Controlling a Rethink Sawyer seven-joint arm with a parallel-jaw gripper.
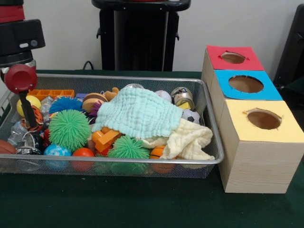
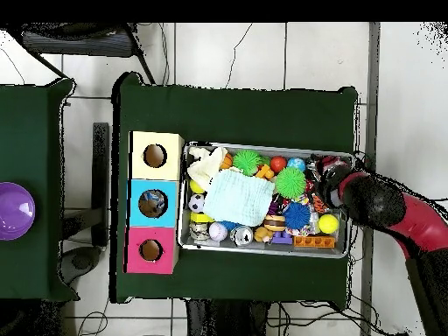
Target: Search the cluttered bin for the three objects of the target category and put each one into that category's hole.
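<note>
We cannot tell how the gripper (image 1: 28, 118) stands; it reaches into the left end of the bin (image 1: 209, 159) among balls. The bin sits mid-table, wooden boxes (image 1: 259, 156) just beside its right rim.

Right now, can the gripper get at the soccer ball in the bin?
Probably not directly: the gripper sits at the opposite end of the bin, though the soccer ball lies uncovered beside the mint cloth.

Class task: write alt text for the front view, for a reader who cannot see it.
A wire mesh bin on a green table overflows with balls, spiky toys and two cloths, a mint cloth on top. Three wooden boxes with red, blue and yellow holed lids stand beside it; the robot arm reaches into the bin's left end.
</note>
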